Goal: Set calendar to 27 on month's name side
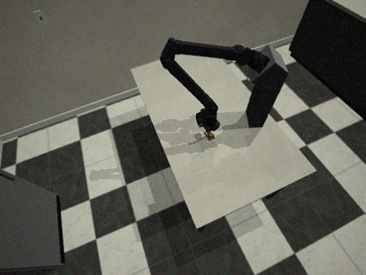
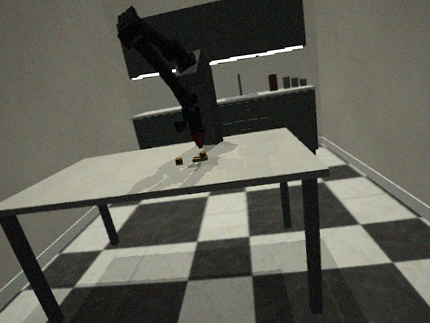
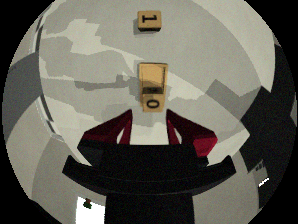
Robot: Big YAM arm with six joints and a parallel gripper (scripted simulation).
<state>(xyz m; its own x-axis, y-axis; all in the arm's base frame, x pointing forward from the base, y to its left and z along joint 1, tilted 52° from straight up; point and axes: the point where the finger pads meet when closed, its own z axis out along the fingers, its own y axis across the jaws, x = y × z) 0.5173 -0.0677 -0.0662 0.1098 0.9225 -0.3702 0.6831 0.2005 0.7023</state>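
Observation:
The wooden tray (image 3: pixel 153 74) (image 2: pixel 197 159) lies on the table. One cube (image 3: pixel 152 103) (image 2: pixel 203 154) is at the tray's near end in the wrist view; a face with a 0 shows, turned sideways, beside a dark marked face. Whether it stands flat on the tray's floor I cannot tell. The other cube (image 3: pixel 149 20) (image 2: pixel 179 160) lies on the table apart from the tray, with a sideways 1 on top. My gripper (image 3: pixel 149 113) (image 2: pixel 201 148) is partly open and empty, its red fingertips just above and short of the 0 cube. The month's name is not readable.
The pale table (image 1: pixel 240 168) (image 2: pixel 87 180) carries the tray and the loose cube. The arm's dark pedestal (image 1: pixel 266 92) (image 2: pixel 207 106) rises at the table's edge behind the tray. The arm's shadow falls across the objects.

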